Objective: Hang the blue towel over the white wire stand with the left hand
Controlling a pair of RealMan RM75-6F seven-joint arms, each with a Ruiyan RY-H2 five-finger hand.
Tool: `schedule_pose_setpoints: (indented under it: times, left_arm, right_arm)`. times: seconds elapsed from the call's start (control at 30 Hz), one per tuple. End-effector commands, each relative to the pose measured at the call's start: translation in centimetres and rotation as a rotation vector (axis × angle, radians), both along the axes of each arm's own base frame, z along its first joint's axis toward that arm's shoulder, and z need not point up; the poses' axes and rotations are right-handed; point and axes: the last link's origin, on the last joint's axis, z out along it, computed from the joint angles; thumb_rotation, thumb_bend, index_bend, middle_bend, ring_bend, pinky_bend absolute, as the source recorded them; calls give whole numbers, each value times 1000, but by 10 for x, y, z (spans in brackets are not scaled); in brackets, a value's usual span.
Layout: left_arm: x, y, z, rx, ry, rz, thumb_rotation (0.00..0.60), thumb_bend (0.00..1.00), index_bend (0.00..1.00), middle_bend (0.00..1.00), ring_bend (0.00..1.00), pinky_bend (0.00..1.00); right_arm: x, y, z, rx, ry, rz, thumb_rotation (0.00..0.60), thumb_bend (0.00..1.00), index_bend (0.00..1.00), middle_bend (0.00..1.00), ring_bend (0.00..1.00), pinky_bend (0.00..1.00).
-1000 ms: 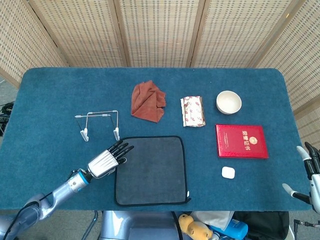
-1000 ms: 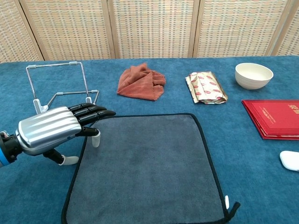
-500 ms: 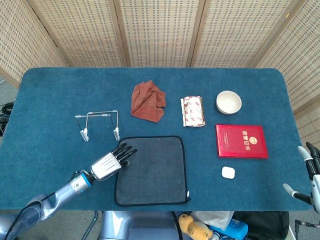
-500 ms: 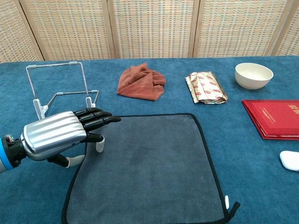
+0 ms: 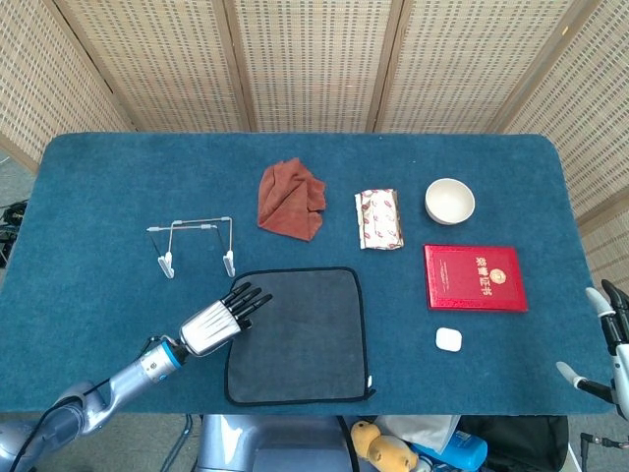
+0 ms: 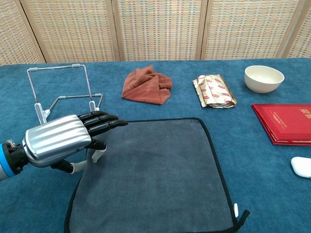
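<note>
Over the towel point(image 6: 150, 174) edge, left robot hand point(image 6: 63, 138) has crept further.

Rust cloth point(image 5: 291, 200), snack packet point(image 5: 379, 218), white bowl point(image 5: 449, 201), red booklet point(image 5: 475, 277), small white block point(image 5: 448, 339): all well beyond fingertips.

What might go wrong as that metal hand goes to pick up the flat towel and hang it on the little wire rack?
The blue towel lies flat on the table, so the left hand, reaching over its left edge, may slide across it or catch too little cloth. The white wire stand looks light and stands close behind the hand, so lifting could knock it over. The towel looks wider than the stand, so it could slip off or tip it once draped.
</note>
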Motion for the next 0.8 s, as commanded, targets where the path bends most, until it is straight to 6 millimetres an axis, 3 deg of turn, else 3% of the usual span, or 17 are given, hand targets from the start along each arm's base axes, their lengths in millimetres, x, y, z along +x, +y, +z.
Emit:
schedule_pose_setpoints:
  times: [0.03, 0.17, 0.47, 0.8]
  left_arm:
    - [1, 1, 0, 2, -1, -2, 600, 451, 607, 0, 0, 79]
    - [3, 1, 1, 9, 3, -15, 600, 498, 607, 0, 0, 79]
    - [9, 2, 5, 33, 21, -66, 600, 504, 605, 0, 0, 81]
    - [37, 10, 3, 64, 32, -163, 600, 503, 604, 0, 0, 85]
  right_arm:
    - [0, 0, 0, 0, -1, 1, 600, 0, 4, 0, 0, 0]
    - [0, 0, 1, 0, -4, 2, 600, 0, 4, 0, 0, 0]
    - [1, 0, 1, 6, -11, 3, 600, 0, 5, 0, 0, 0]
    - [1, 0, 2, 9, -15, 3, 600, 0, 9, 0, 0, 0]
